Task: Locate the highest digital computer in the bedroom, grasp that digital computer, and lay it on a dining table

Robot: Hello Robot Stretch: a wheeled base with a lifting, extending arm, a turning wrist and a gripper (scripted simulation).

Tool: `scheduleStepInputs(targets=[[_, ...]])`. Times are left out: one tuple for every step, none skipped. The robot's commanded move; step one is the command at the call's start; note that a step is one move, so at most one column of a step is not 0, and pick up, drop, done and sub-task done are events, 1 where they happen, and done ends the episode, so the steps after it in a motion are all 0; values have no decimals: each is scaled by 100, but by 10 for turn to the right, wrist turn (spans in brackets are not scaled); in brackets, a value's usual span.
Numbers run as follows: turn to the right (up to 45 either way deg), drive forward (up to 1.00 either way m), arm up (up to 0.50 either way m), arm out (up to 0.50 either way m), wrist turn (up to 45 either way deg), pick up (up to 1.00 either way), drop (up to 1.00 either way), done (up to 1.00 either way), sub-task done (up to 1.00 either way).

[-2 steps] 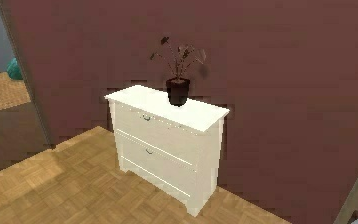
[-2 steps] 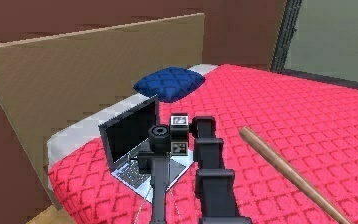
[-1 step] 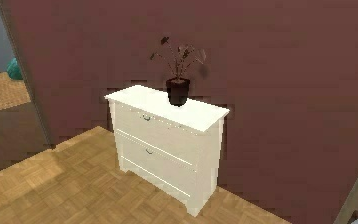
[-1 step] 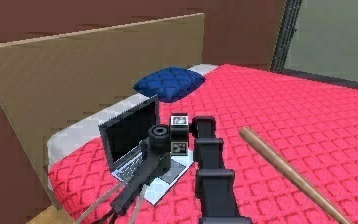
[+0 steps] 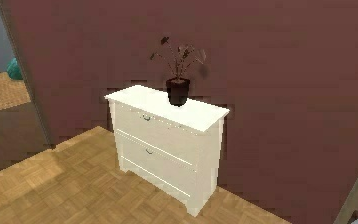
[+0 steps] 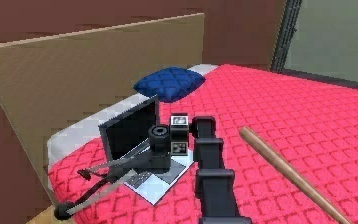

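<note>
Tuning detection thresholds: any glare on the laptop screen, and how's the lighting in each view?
Arm side view: laptop screen dark, no glare; red bedspread evenly lit. Forward view: white dresser top bright, plant dark against the dim maroon wall.

Home bedroom, red-quilted bed point(image 6: 287, 110), blue pillow point(image 6: 170, 82), wooden headboard point(image 6: 77, 70), white dresser point(image 5: 167, 150), potted plant point(image 5: 178, 85), parquet floor point(image 5: 67, 190)

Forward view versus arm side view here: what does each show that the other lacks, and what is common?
Forward view: a white dresser with a potted plant on top, and wood floor. Arm side view: a red-covered bed, blue pillow, open laptop, wooden stick, the arm and tool. Shared: a dark reddish-brown wall.
</note>
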Motion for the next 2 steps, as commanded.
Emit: scheduleStepInputs(targets=[[0,0,0,0,450,0,0,0,0],[0,0,0,0,270,0,0,0,0]])
